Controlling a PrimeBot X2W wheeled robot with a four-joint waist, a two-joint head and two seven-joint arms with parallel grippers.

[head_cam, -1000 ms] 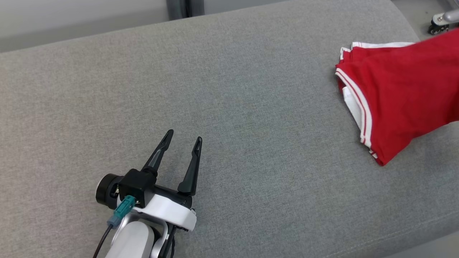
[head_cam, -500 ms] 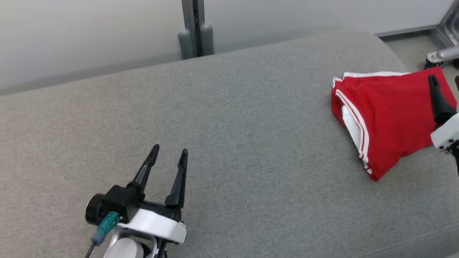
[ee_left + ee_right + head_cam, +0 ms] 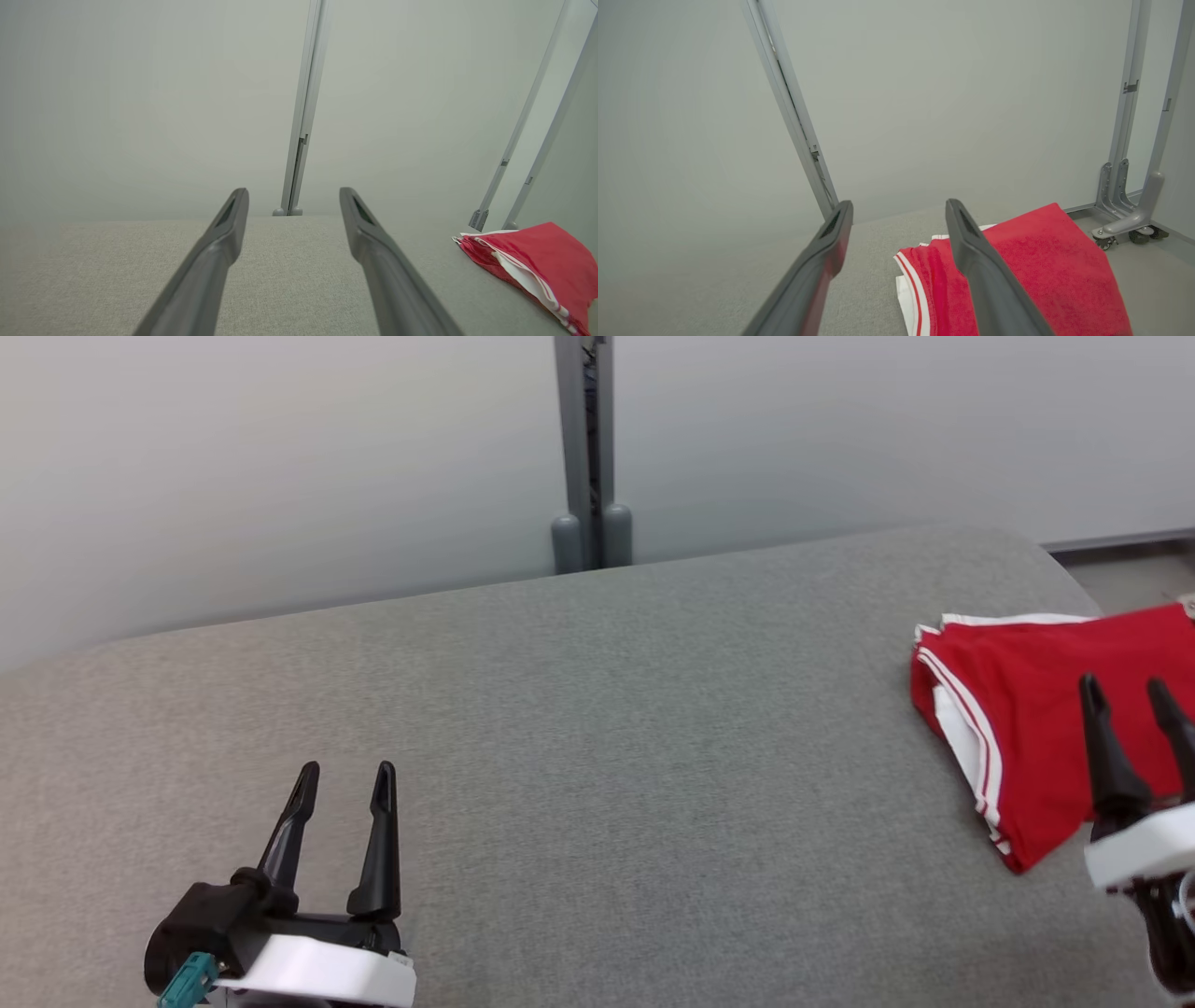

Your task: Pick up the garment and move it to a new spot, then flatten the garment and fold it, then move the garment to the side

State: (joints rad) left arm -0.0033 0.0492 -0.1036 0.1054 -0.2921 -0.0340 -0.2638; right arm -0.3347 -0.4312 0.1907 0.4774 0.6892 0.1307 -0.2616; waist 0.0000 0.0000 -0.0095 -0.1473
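Red garment [image 3: 1027, 719] on grey upholstery [image 3: 597, 756]

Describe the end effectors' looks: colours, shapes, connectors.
Left end effector: two long, black, tapering fingers with slotted tips, on a black base and a white cuff. A teal connector plugs in beside it. Right end effector matches in fingers and cuff.

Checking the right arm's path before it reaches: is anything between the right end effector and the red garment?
Nothing visible does. The open right end effector points about level over the folded red garment, which lies on the grey cushion near its right end.
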